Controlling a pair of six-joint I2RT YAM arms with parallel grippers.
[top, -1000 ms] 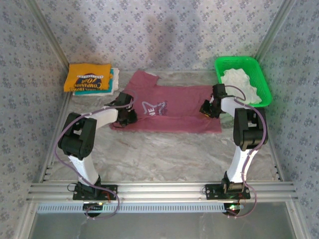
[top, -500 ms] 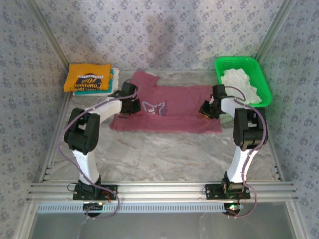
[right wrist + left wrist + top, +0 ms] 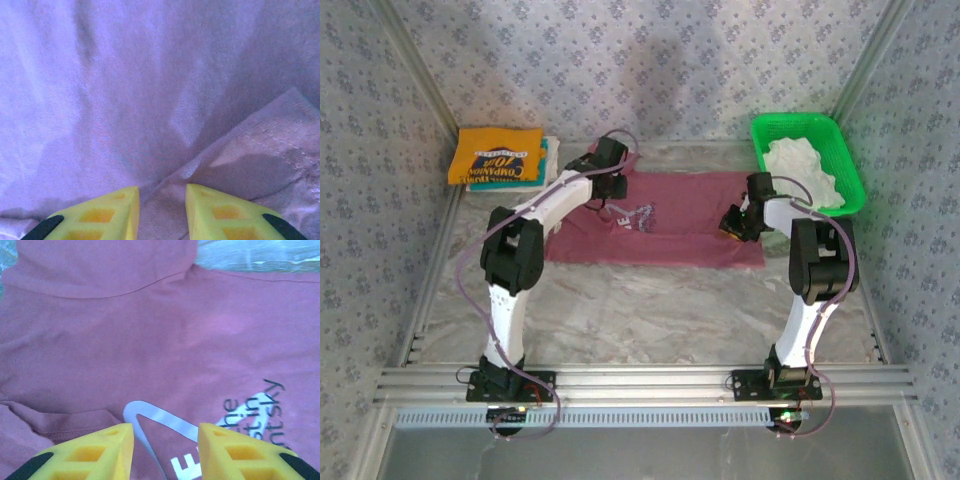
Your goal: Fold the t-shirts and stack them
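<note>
The maroon t-shirt [image 3: 670,235] lies flat across the middle of the table, its left sleeve folded in over the body. My left gripper [image 3: 612,190] hovers over its upper left part by the pale chest print [image 3: 150,415]. The left gripper [image 3: 166,432] is open, with only flat cloth [image 3: 150,330] below it. My right gripper [image 3: 732,222] sits at the shirt's right edge. In the right wrist view a raised fold of the shirt [image 3: 235,140] runs in between the fingers, and the right gripper [image 3: 162,192] is part open around it.
A folded yellow-orange t-shirt [image 3: 498,155] tops a stack at the back left, with a teal one [image 3: 550,160] under it. The green mesh basket [image 3: 800,121] at the back right holds a crumpled white t-shirt [image 3: 800,165]. Metal frame posts and patterned walls close in the sides.
My left gripper swung from the shirt's left edge up and right over the chest, carrying the left sleeve inward, then opened. The right gripper stayed put.
</note>
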